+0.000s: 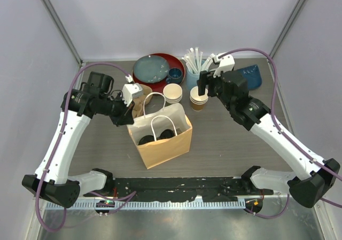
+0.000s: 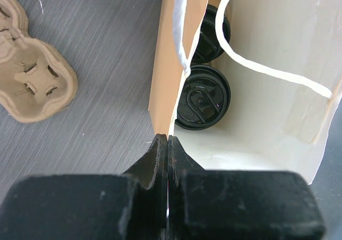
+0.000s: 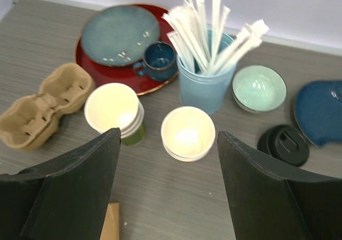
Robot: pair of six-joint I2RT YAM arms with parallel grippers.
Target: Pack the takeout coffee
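Two takeout coffee cups stand inside an open brown paper bag (image 1: 163, 144) at the table's middle. Only their round black lids show, one nearer (image 2: 203, 97) and one farther (image 2: 214, 29); in the top view they lie side by side (image 1: 146, 140) (image 1: 166, 134). My left gripper (image 2: 168, 139) is shut on the bag's upper edge at its left corner (image 1: 130, 118), the thin paper wall pinched between the fingers. My right gripper (image 3: 168, 136) hangs open and empty over the lidless cup stacks behind the bag (image 1: 202, 87).
Behind the bag stand two lidless cup stacks (image 3: 112, 109) (image 3: 188, 132), a blue cup of straws (image 3: 206, 85), a red tray (image 3: 88, 63) with a plate and mug, a teal bowl (image 3: 259, 87), a blue dish (image 3: 320, 109) and spare black lids (image 3: 283, 144). A cardboard cup carrier (image 2: 29, 79) lies behind the bag's left part.
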